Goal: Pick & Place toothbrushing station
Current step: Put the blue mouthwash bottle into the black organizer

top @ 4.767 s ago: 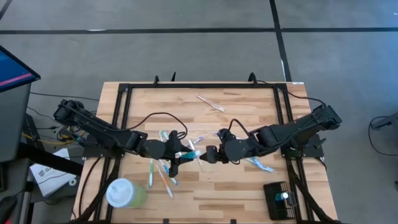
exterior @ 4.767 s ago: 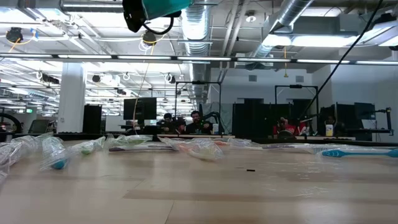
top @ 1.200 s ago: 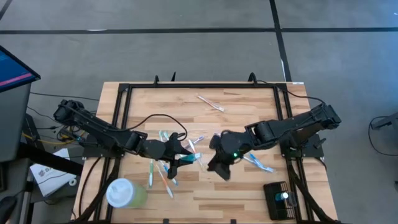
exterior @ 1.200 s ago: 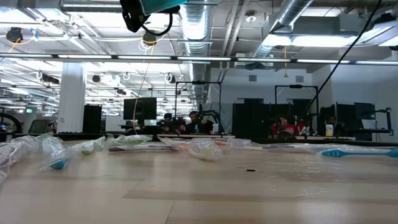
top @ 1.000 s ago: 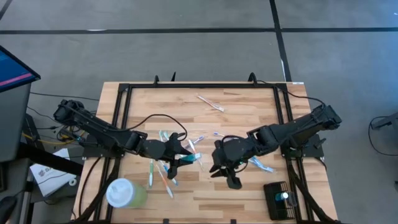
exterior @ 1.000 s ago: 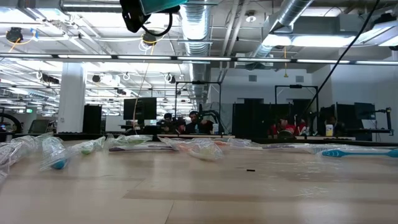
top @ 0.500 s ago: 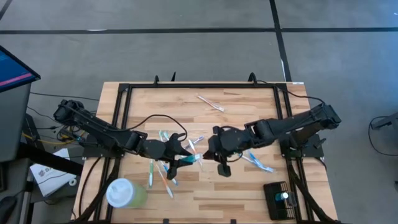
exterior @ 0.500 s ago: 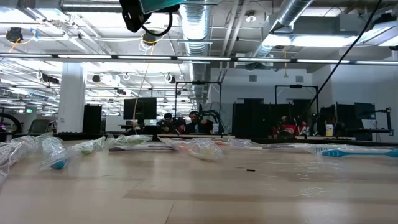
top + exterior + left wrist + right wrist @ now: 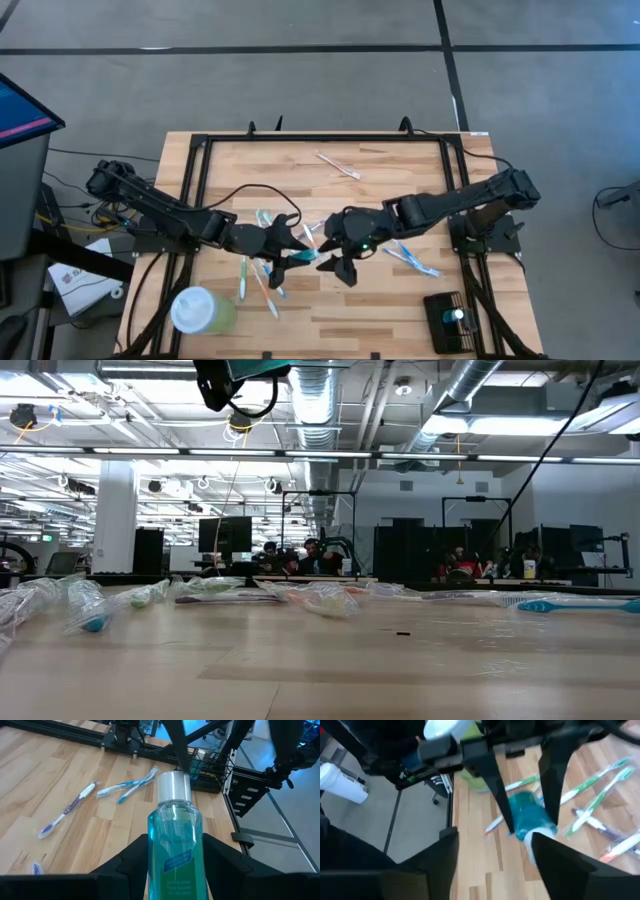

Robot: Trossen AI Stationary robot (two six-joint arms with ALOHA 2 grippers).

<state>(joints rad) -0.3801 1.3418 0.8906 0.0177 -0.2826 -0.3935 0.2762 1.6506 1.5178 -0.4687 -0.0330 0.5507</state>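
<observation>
A teal mouthwash bottle with a pale cap hangs above the table's middle, and my left gripper is shut on it. In the low view the bottle shows at the top edge. My right gripper stands open just right of the bottle's cap end; in its wrist view the cap lies between its spread fingers, and I cannot tell whether they touch it. The toothbrushing station, a small black slotted holder, stands at the table's near right corner. My left gripper pinches the bottle's lower body between its two fingers, one on each side. The fingers come from the table's left, slanting a little downward, and lie along the bottle. The bottle is lifted clear of the table, its cap end pointing toward the table's right.
Several wrapped toothbrushes lie under and beside the grippers, right of them and near the far edge. A pale green cup with a white lid stands at the near left corner. Black frame rails border the table.
My right gripper has gone toward the table's left, up to the bottle's cap end. It has rolled about its own line. My left gripper and the bottle have kept still.
</observation>
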